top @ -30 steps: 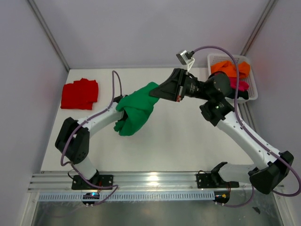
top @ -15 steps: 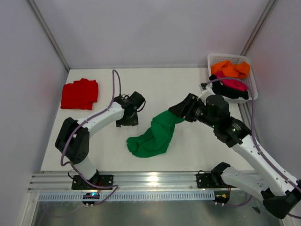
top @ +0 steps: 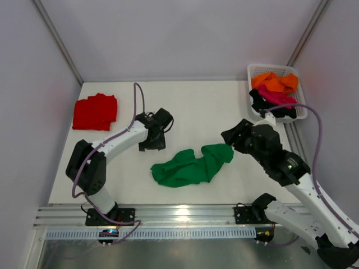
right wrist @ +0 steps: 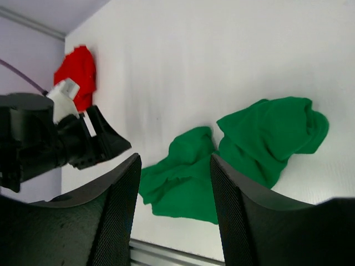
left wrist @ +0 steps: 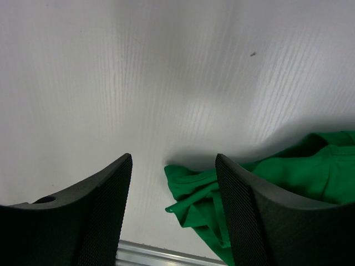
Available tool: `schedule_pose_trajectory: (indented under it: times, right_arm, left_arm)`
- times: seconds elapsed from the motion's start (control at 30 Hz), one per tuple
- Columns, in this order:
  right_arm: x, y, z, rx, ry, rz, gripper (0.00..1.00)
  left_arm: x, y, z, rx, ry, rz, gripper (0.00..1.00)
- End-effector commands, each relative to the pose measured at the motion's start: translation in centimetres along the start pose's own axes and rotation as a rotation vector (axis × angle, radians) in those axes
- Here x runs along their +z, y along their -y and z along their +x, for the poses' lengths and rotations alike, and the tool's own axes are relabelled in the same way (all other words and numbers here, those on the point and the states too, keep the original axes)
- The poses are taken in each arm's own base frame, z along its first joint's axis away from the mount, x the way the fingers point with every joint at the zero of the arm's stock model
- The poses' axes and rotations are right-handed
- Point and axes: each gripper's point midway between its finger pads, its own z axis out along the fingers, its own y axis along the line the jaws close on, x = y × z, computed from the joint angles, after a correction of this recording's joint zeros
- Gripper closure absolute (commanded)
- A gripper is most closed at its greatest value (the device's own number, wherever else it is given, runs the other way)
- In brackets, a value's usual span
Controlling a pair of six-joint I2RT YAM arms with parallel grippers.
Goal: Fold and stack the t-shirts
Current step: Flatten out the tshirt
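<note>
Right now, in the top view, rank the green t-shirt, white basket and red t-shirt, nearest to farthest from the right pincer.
1. green t-shirt, beside the right pincer, mid-table.
2. white basket, far right corner.
3. red t-shirt, far left.

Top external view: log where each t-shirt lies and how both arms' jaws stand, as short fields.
green t-shirt: crumpled, unfolded, near the middle of the table, held by nothing
red t-shirt: folded, far left
basket: far right corner; holds orange shirt, magenta shirt, black shirt
left jaws: open, empty
right jaws: open, empty, beside green t-shirt
</note>
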Motion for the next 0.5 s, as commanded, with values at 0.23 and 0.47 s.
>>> schedule_pose_trajectory:
  times: [0.23, 0.47]
  right_arm:
    - [6.7, -0.2, 12.7, -0.289, -0.504, -0.041, 0.44]
    - [7.6, 0.8, 12.1, -0.326, -0.453, 0.012, 0.44]
  left_arm:
    - [-2.0, 3.8, 2.5, -0.069, -0.14, 0.237, 0.36]
    - [-3.8, 4.1, 6.1, -0.243, -0.279, 0.32, 0.36]
